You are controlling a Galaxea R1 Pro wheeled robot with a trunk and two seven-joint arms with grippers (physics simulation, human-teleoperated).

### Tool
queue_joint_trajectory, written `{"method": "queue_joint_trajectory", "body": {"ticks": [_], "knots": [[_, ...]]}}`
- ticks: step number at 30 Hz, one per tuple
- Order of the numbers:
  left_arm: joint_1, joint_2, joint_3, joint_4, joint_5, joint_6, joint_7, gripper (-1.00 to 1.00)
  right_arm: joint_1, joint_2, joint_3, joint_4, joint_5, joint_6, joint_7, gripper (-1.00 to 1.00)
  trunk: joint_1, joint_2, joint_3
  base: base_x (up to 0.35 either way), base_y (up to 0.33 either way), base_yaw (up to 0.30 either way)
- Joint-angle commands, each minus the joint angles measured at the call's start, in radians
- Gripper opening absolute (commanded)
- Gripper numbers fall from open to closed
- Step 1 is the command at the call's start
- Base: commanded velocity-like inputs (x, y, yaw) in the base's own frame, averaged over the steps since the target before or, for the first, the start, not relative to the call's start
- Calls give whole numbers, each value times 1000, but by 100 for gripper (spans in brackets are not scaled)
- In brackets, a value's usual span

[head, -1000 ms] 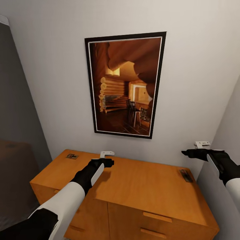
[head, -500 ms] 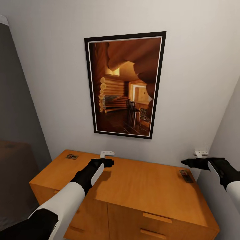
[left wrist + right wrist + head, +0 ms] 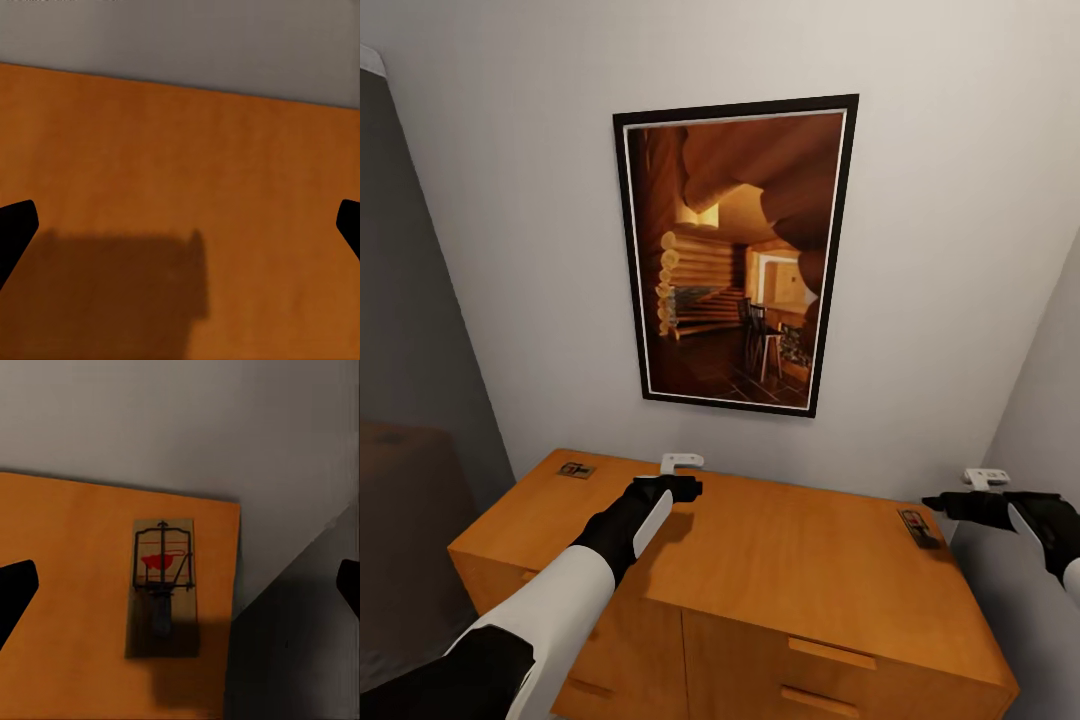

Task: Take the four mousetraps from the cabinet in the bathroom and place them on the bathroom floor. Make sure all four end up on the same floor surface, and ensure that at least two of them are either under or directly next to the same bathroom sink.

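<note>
The cabinet (image 3: pixel 760 560) is seen from the head view as an orange-brown wooden unit standing against a pale wall, beneath a framed picture (image 3: pixel 735 255) of a log interior. Two mousetraps are visible on its flat top. One mousetrap (image 3: pixel 577 468) lies at the far left corner of the top. A second mousetrap (image 3: pixel 917 527) lies near the far right edge, close to the corner formed with the side wall; in the right wrist view this second mousetrap (image 3: pixel 163 586) is shown flat on the wood, with dark wire parts and a red mark on its board.

The left gripper (image 3: pixel 685 476) is held above the rear middle of the cabinet top, well apart from both traps. In the left wrist view its fingertips (image 3: pixel 16 225) are seen at opposite edges of the frame, so the jaws are spread apart with nothing between them, over bare wood.

The right gripper (image 3: pixel 960 490) is positioned above the right rear corner of the cabinet top, near the second trap but not touching it. Its fingertips (image 3: pixel 15 589) are likewise spread wide apart and hold nothing.
</note>
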Motion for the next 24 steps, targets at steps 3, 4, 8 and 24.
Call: {"method": "queue_joint_trajectory", "body": {"ticks": [3, 4, 8, 24], "knots": [[-1, 0, -4, -1, 10, 3, 8, 100, 0, -5, 0, 1, -4, -4, -2, 100, 0, -1, -1, 0, 0, 0], [-1, 0, -4, -1, 10, 3, 8, 100, 0, -6, 0, 2, -4, -5, -2, 100, 0, -1, -1, 0, 0, 0], [-1, 0, -4, -1, 10, 3, 8, 100, 0, -8, 0, 3, -4, -12, 4, 100, 0, -1, -1, 0, 0, 0], [0, 0, -4, -1, 10, 3, 8, 100, 0, -3, 0, 5, -11, -13, 8, 100, 0, -1, -1, 0, 0, 0]]}}
